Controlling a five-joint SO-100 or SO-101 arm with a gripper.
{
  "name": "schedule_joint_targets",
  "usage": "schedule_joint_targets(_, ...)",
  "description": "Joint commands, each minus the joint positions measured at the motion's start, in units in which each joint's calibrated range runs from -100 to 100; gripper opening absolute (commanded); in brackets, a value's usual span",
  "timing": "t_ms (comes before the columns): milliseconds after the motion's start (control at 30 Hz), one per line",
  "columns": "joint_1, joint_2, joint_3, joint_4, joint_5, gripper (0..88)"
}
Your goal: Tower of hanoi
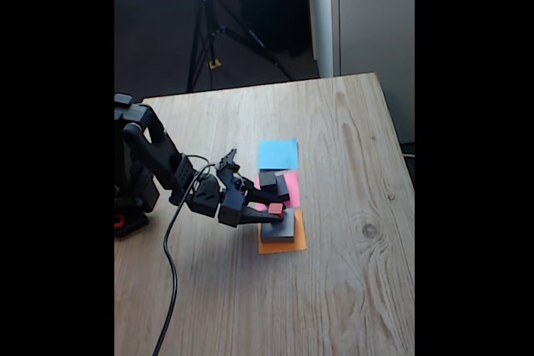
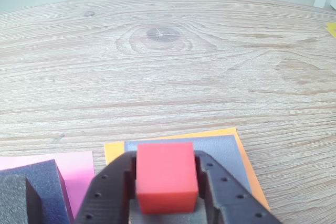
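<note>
A: Report the end effector state.

B: The gripper (image 2: 167, 179) is clamped on the red cube (image 2: 166, 176). In the wrist view both fingers (image 2: 107, 195) press against the cube's sides. In the fixed view the arm (image 1: 158, 160) reaches from its base at the left of the wooden table (image 1: 350, 289) toward the paper squares.

A: Location of the cube?

B: Directly above the wide flat grey block (image 2: 226, 153), which lies on the orange paper square (image 2: 113, 150). Whether the cube touches the grey block cannot be told.

A: Remaining blocks?

B: In the fixed view the medium black block (image 1: 281, 187) sits on the pink paper square (image 1: 293, 189), with the small dark grey block (image 1: 268, 178) on top of it. In the wrist view that pair appears at the lower left, on the pink sheet, just beside the orange one.

A: Third sheet?

B: The blue paper square (image 1: 278, 154) lies beyond the pink one in the fixed view, nothing on it.
</note>
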Motion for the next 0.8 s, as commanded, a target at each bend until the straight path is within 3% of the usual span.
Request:
schedule_joint_targets(0, -0.7, -0.1, -1.3, -1.6, 0.7, 0.2)
schedule_joint_targets(233, -1.3, -2.8, -2.5, 0.3, 0.7, 0.2)
schedule_joint_targets(400, -1.7, -11.4, -5.8, 12.6, 0.7, 0.2)
schedule_joint_targets(600, -1.4, -25.7, -15.0, 40.9, -3.8, 0.2)
schedule_joint_targets(767, -1.3, -37.6, -24.6, 71.2, 0.5, 0.2)
